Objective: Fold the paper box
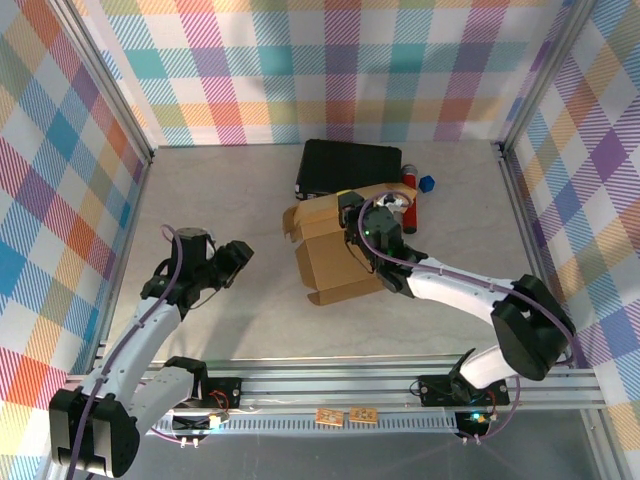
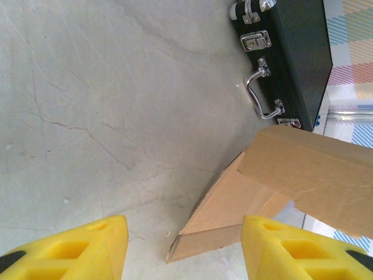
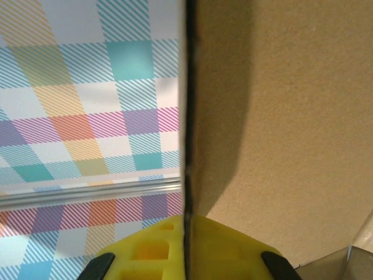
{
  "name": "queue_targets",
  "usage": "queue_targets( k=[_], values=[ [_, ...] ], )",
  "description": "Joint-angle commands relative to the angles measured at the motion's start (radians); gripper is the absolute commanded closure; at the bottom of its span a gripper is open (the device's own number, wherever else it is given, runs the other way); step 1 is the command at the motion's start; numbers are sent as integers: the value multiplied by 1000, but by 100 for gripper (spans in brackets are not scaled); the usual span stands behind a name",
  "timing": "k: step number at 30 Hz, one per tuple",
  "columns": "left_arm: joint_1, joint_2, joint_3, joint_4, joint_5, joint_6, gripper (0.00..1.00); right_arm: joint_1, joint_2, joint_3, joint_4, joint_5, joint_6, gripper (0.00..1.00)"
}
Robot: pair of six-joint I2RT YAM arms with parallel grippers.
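Cardboard of the paper box (image 1: pixel 335 255) is recorded at the centre of the overhead view, resting on the grey table (image 1: pixel 220 200). It is only partly formed. 1 broad panel lies towards the lower middle of the frame, and flaps are raised along its upper side. A black case (image 1: pixel 350 168) is noted just above the box, against the far wall. A red object (image 1: pixel 410 195) and a small blue object (image 1: pixel 427 184) lie to the right of the case.

The right gripper (image 1: pixel 352 213) is seen at the upper edge of the box, among the raised flaps. In the right wrist view, a vertical cardboard edge (image 3: pixel 187 116) runs down the middle of the frame into the yellow pads (image 3: pixel 151 251) at the bottom. The jaws are closed tight on this flap, whose brown face (image 3: pixel 291 116) covers the right half of the frame.

The left gripper (image 1: pixel 235 258) is observed left of centre in the overhead view, apart from the box and over bare table. In the left wrist view its 2 yellow fingers (image 2: pixel 70 251) stand roughly half spread at the bottom corners. Nothing is held between them. A corner of the box (image 2: pixel 233 216) is seen on the table between and beyond the fingers, with a tilted flap (image 2: pixel 315 175) at the right. The case (image 2: pixel 297 52), with its metal handle (image 2: pixel 262 93) and latches, occupies the upper right.
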Motion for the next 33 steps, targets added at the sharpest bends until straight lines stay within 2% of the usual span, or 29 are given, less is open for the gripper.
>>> queue_targets(
  k=[1, 6, 11, 18, 26, 33],
  values=[
    [15, 19, 46, 42, 41, 27, 47, 15, 9, 19, -72, 101, 26, 100],
    [15, 51, 67, 45, 60, 43, 47, -21, 123, -30, 159, 53, 62, 100],
    [16, 76, 82, 30, 68, 72, 47, -28, 156, -48, 156, 41, 64, 100],
    [14, 105, 86, 46, 80, 80, 47, -83, 260, -117, 340, -36, 83, 100],
    [15, 184, 92, 93, 109, 141, 51, -93, 265, -142, 329, -100, 88, 100],
    [12, 312, 158, 110, 69, 260, 63, -103, 257, -165, 314, -115, 85, 100]
  ],
)
